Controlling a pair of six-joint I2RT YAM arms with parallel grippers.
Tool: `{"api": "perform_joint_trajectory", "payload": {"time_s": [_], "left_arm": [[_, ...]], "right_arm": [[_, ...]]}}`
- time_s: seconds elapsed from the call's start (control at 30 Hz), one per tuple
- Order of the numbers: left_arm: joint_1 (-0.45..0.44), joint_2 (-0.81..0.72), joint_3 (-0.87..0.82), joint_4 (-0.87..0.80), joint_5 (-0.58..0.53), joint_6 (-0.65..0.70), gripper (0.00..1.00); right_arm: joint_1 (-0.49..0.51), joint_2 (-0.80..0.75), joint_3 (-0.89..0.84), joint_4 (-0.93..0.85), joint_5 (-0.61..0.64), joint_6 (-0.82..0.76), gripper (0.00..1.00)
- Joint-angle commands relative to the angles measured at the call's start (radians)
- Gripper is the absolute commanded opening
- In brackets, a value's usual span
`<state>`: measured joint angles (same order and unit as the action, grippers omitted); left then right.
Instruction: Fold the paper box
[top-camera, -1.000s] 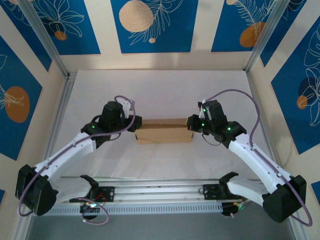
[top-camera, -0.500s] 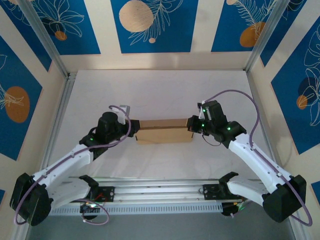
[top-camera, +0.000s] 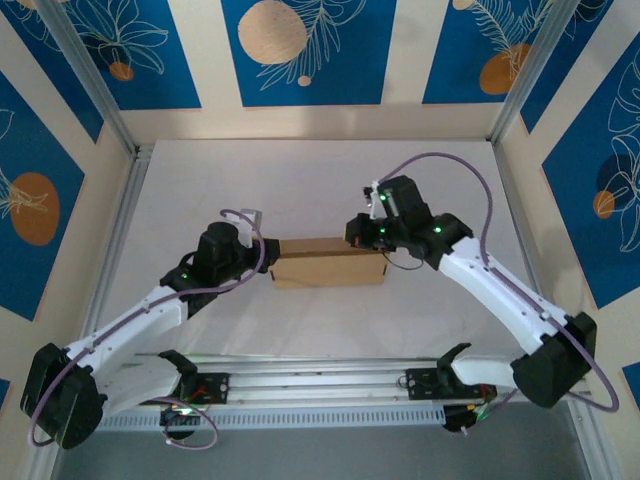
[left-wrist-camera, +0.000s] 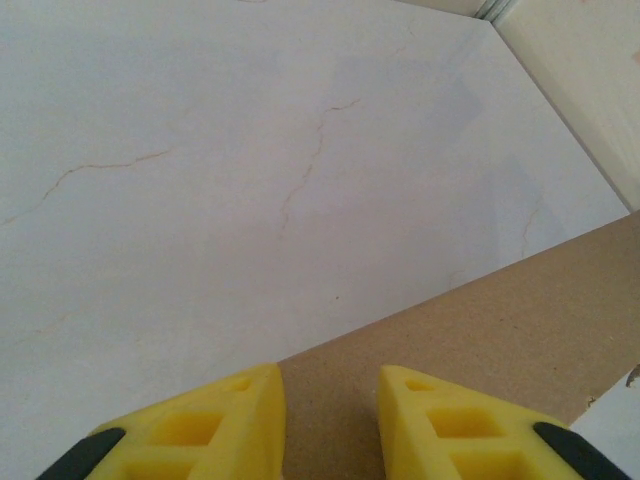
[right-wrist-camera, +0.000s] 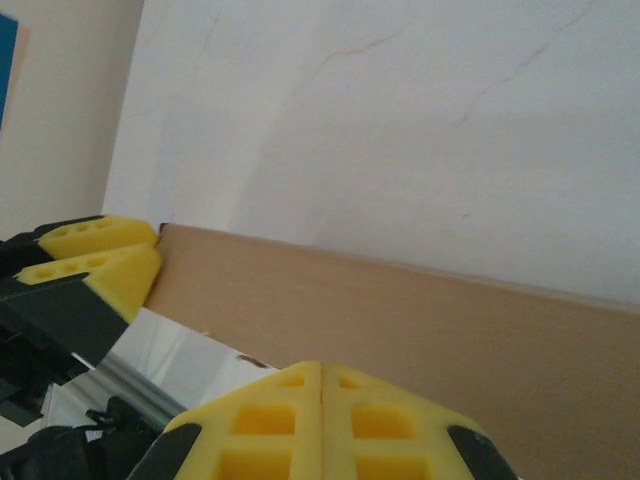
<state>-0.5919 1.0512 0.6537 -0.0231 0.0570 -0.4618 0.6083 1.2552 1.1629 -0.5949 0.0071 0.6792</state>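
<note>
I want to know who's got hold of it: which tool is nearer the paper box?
Left, narrowly: the left tool touches the paper box at its left end; the right tool, shut, hangs over its right end, contact unclear.

I am keeping my left gripper (left-wrist-camera: 330, 385) just above the paper box (left-wrist-camera: 490, 330), yellow fingers (left-wrist-camera: 215, 425) slightly parted, brown card showing between them and slanting rightward across the pale veined counter (left-wrist-camera: 250, 150).
</note>
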Motion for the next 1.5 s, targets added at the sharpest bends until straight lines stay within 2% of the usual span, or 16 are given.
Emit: {"api": "perform_joint_trajectory", "payload": {"time_s": [0.0, 0.23, 0.47, 0.6, 0.8, 0.97, 1.03, 1.13, 1.2, 1.33, 1.47], "left_arm": [[-0.015, 0.041, -0.026, -0.201, -0.04, 0.023, 0.32], [-0.02, 0.037, -0.053, -0.191, -0.049, 0.013, 0.32], [-0.019, 0.02, -0.16, -0.139, -0.05, -0.038, 0.31], [-0.019, 0.026, -0.21, -0.1, -0.035, -0.073, 0.31], [-0.019, 0.033, -0.198, -0.14, -0.044, -0.068, 0.31], [-0.016, 0.026, -0.21, -0.158, -0.001, -0.083, 0.31], [-0.016, -0.012, -0.194, -0.168, 0.019, -0.095, 0.35], [-0.011, -0.091, -0.13, -0.213, 0.004, -0.121, 0.5], [0.004, -0.124, -0.062, -0.252, -0.005, -0.116, 0.55], [0.033, -0.131, 0.054, -0.303, 0.007, -0.08, 0.51], [0.05, -0.131, 0.102, -0.303, 0.046, -0.074, 0.39]], "right_arm": [[0.037, 0.059, 0.04, 0.029, -0.005, 0.013, 0.03], [0.063, 0.161, -0.088, 0.076, 0.044, 0.029, 0.0], [0.08, 0.167, -0.213, 0.089, 0.074, 0.039, 0.0], [0.078, 0.144, -0.196, 0.085, 0.061, 0.026, 0.0], [0.065, 0.112, -0.109, 0.044, 0.026, 0.008, 0.01], [0.048, 0.112, -0.101, 0.038, -0.016, 0.013, 0.01], [0.051, 0.12, -0.098, 0.033, -0.019, 0.008, 0.01], [0.054, 0.13, -0.102, 0.036, -0.011, 0.008, 0.01], [0.058, 0.137, -0.109, 0.037, 0.001, 0.012, 0.01], [0.063, 0.151, -0.125, 0.06, 0.011, 0.026, 0.01], [0.065, 0.168, -0.128, 0.072, 0.014, 0.031, 0.0]]}}
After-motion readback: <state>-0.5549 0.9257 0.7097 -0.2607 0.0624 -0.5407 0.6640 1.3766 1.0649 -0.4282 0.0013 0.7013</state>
